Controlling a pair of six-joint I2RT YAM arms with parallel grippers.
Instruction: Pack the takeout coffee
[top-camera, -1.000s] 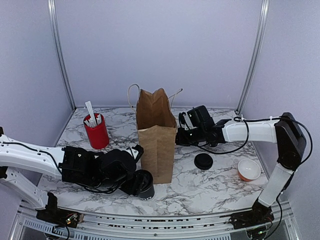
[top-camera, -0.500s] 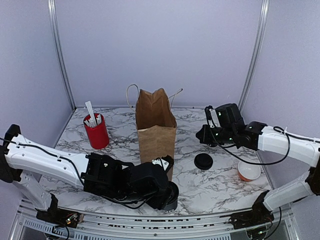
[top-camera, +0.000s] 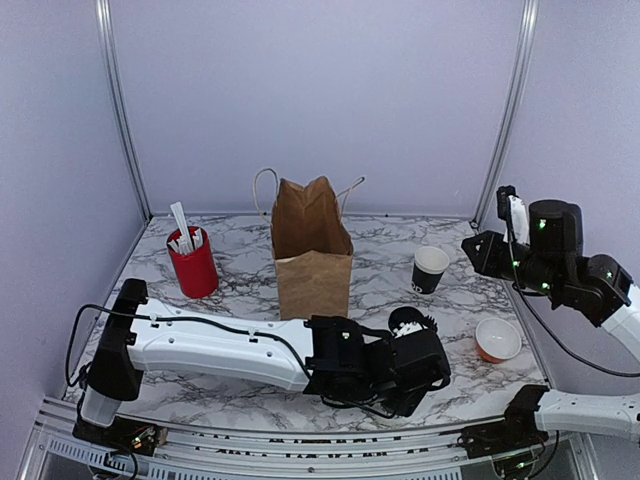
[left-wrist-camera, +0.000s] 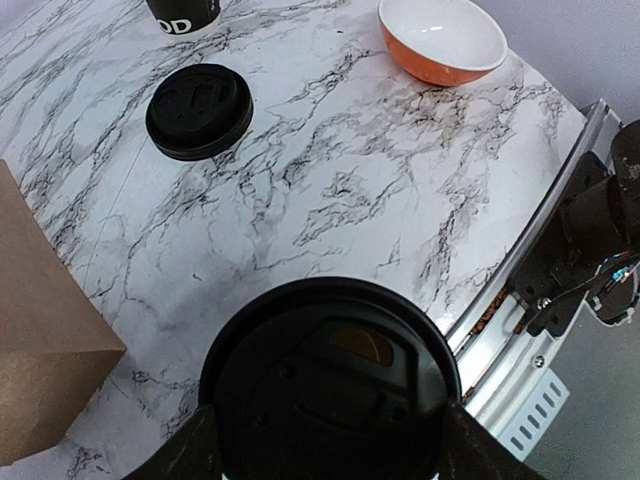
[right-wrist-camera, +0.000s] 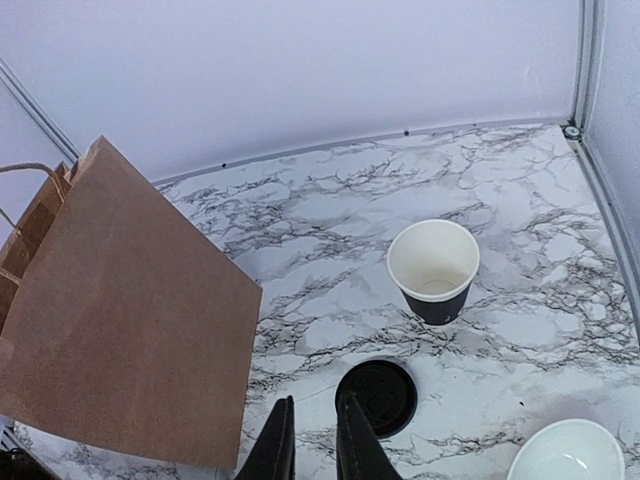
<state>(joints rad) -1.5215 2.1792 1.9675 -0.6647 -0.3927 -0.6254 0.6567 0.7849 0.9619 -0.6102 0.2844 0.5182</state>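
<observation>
Marble table (top-camera: 240, 285) was seen w/ a tall brown paper bag (top-camera: 312, 255) stood upright at centre-back, handles up. L arm (top-camera: 220, 345) was stretched low along the front edge, reaching past the bag's base to its right. R arm (top-camera: 585, 280) was raised at far right, above the table.

L gripper (left-wrist-camera: 325, 445) was clamped on the takeout coffee (left-wrist-camera: 330, 385), w/ fingers (left-wrist-camera: 200, 445) set against opposite sides under the black lid. The coffee was thus held at the table's front, right of the bag & near the front rail (left-wrist-camera: 530, 300). Whether its base touched the marble couldn't be told.

R gripper (right-wrist-camera: 316, 420) was held only narrowly parted, w/ nothing between the fingers.

Red cup (top-camera: 192, 268) w/ white sticks was stood at left-back, apart from the bag. Orange bowl (top-camera: 498, 340), white inside, was sat at front right. Open black cup (top-camera: 430, 270), white rim & inside showing, was stood upright betw. bag & R gripper. Loose black lid (left-wrist-camera: 199, 112) was lying flat on the marble, betw. that cup & the held coffee, touching neither.
</observation>
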